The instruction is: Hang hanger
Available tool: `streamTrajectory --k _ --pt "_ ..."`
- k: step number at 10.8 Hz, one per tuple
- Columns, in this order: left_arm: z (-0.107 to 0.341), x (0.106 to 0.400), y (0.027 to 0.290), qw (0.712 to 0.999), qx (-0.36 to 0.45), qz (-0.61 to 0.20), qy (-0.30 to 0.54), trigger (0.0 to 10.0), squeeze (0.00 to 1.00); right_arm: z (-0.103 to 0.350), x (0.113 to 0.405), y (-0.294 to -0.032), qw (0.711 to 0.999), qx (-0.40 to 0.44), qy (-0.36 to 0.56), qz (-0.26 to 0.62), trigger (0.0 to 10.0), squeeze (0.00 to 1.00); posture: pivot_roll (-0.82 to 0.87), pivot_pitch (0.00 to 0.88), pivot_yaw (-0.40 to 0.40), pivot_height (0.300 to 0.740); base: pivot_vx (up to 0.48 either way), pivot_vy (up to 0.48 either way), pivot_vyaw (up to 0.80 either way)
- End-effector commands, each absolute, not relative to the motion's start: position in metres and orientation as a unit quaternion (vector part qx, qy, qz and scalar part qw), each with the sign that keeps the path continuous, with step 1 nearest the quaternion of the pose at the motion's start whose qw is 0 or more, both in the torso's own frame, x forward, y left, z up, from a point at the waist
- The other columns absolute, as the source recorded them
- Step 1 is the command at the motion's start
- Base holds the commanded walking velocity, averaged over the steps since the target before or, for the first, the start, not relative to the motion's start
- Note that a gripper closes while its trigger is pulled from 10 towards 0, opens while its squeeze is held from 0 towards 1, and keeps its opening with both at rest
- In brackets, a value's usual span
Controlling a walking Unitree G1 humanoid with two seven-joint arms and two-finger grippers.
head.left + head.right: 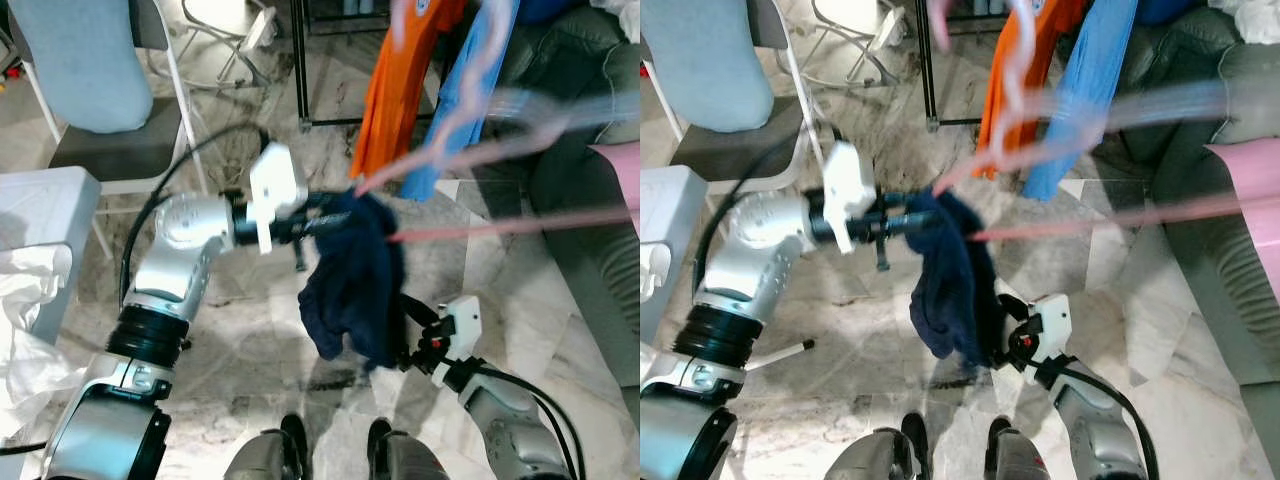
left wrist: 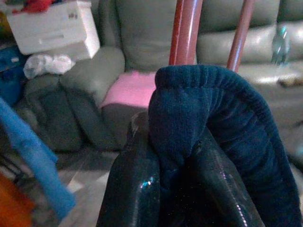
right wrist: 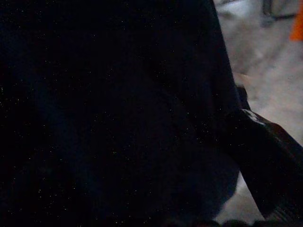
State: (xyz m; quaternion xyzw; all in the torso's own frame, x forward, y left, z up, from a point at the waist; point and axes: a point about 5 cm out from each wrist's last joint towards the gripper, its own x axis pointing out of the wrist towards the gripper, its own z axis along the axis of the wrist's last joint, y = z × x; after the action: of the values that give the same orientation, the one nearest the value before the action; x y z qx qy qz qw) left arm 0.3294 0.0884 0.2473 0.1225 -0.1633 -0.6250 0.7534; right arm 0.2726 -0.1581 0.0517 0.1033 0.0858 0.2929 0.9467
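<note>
While my left gripper (image 2: 175, 156) pinches a fold of the dark blue cloth (image 1: 352, 280) tight between its two black fingers (image 2: 130, 184), the cloth hangs down over the marble floor (image 1: 250, 330), in front of my feet. The pink hanger (image 1: 480, 150) is blurry, but I think its end touches the top of the cloth. My right gripper (image 1: 415, 345) is low, pressed against the cloth, and I cannot tell if it is open or closed.

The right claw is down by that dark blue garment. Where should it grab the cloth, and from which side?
Judging by how it hangs, take the lower hem of the dark blue garment, coming from below on the robot's right. The left claw already pinches the top fold by the pink hanger, so the cloth droops freely, and the right claw sits beside that loose bottom edge.
</note>
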Motion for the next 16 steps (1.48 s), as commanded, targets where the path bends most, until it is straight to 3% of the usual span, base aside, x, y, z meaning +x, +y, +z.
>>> streamTrajectory --k 1,2,3,4,7,9,12,16 --pt "0.273 0.324 0.089 0.743 0.101 -0.630 -0.204 0.0 0.00 0.037 0.268 -0.160 0.949 0.102 0.123 0.270 10.0 0.00 -0.06 0.279 0.071 0.740 0.000 0.000 0.00" --pt "0.288 0.319 0.089 0.736 0.075 -0.636 -0.221 0.0 0.00 0.029 0.267 -0.163 0.952 0.101 0.142 0.253 10.0 0.00 -0.06 0.279 0.072 0.740 0.000 0.000 0.00" --pt "0.303 0.317 0.091 0.736 0.047 -0.634 -0.234 0.0 0.00 0.023 0.268 -0.170 0.957 0.095 0.160 0.221 2.9 0.00 -0.06 0.279 0.073 0.740 0.000 0.000 0.00" --pt "0.305 0.317 0.093 0.738 0.045 -0.631 -0.235 0.0 0.00 0.021 0.268 -0.174 0.961 0.089 0.162 0.208 0.0 0.00 -0.06 0.279 0.073 0.740 0.000 0.000 0.00" --pt "0.257 0.346 0.122 0.820 0.106 -0.534 -0.179 0.0 0.00 0.027 0.267 -0.255 0.983 0.052 0.174 -0.007 0.0 0.00 -0.09 0.275 0.068 0.740 0.000 0.000 0.00" --pt "0.227 0.351 0.134 0.843 0.114 -0.505 -0.146 0.0 0.00 0.049 0.263 -0.302 0.985 0.045 0.140 -0.094 0.0 0.00 -0.11 0.272 0.063 0.740 0.000 0.000 0.00" --pt "0.196 0.345 0.137 0.838 0.117 -0.520 -0.115 0.0 0.00 0.093 0.275 -0.335 0.985 0.027 0.053 -0.162 0.0 0.00 -0.13 0.267 0.067 0.740 0.000 0.000 0.00" --pt "0.134 0.314 0.127 0.815 0.066 -0.573 -0.051 0.0 0.00 0.143 0.301 -0.338 0.983 0.028 -0.015 -0.181 0.0 0.00 -0.14 0.271 0.073 0.740 0.000 0.000 0.00"
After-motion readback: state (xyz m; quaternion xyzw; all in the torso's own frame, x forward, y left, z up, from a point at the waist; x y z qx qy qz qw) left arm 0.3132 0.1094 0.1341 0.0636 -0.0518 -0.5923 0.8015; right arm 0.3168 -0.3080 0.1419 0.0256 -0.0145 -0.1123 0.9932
